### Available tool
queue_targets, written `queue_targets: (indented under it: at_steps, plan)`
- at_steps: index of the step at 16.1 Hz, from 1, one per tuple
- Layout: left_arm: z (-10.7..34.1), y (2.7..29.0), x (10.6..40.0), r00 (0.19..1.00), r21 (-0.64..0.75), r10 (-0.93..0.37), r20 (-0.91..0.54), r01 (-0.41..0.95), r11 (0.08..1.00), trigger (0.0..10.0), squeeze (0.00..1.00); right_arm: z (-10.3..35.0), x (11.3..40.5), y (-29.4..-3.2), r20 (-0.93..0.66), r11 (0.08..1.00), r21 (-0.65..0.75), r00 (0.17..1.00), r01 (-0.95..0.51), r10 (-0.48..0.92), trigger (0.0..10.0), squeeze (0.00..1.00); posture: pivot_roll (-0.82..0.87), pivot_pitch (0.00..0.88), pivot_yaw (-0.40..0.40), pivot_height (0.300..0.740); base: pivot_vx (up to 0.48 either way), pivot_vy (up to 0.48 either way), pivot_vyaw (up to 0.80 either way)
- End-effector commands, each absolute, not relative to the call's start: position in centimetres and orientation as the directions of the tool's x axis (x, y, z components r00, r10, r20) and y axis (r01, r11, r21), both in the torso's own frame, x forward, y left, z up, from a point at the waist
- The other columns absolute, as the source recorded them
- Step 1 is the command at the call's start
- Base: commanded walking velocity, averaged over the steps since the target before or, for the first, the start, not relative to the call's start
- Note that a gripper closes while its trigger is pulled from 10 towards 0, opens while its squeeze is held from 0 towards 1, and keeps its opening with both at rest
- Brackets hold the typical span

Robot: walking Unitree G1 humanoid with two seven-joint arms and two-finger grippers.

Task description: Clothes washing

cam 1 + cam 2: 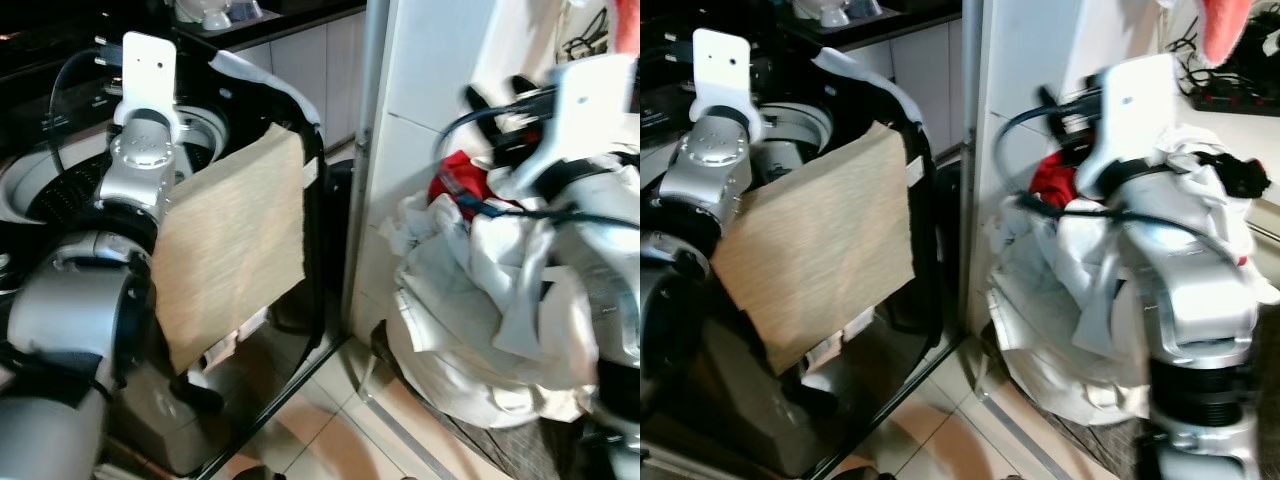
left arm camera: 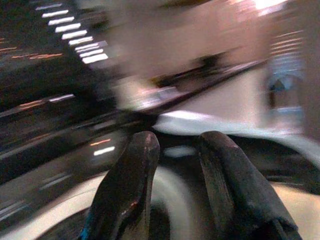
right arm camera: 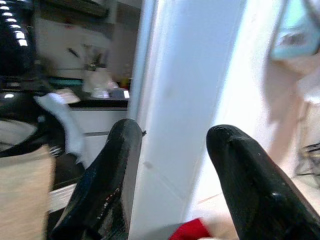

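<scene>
A white tiled wall column (image 1: pixel 440 110) stands upright in the middle of the scene, with a grey metal strip (image 1: pixel 366 150) running down its left edge. Behind and to the left of the column, a dark countertop (image 1: pixel 270 20) carries a few pale, blurred items (image 1: pixel 215 12) above white cabinet fronts (image 1: pixel 300 70). At the foot of the column lies a light tiled floor (image 1: pixel 320 420). To the column's upper right, black cables (image 1: pixel 1240 70) rest on a pale ledge, and something pink (image 1: pixel 1225 25) hangs above them.
</scene>
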State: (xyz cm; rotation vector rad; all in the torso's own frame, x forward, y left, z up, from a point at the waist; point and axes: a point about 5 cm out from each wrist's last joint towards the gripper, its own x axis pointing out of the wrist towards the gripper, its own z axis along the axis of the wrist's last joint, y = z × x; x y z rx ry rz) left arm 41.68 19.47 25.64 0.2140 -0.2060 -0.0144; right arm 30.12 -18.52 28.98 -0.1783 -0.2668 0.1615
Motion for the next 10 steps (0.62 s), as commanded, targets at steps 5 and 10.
queue_targets:
  at_steps: [5,10]
  plan:
    - [26.4,13.1,35.8,0.645,0.186,-0.66,0.386,0.646,0.741,10.0,0.0,30.4,29.8,-23.6,0.079,0.958,-0.258,0.991,0.124,-0.107,10.0,1.0,-0.08,0.0,0.062,0.74,0.0,0.0,0.0]
    - [24.7,11.2,31.7,0.532,0.166,-0.786,0.313,0.785,0.597,10.0,0.0,27.3,29.3,-24.9,-0.18,0.94,-0.342,0.981,0.008,-0.074,10.0,1.0,-0.08,0.0,0.063,0.74,0.0,0.0,0.0]
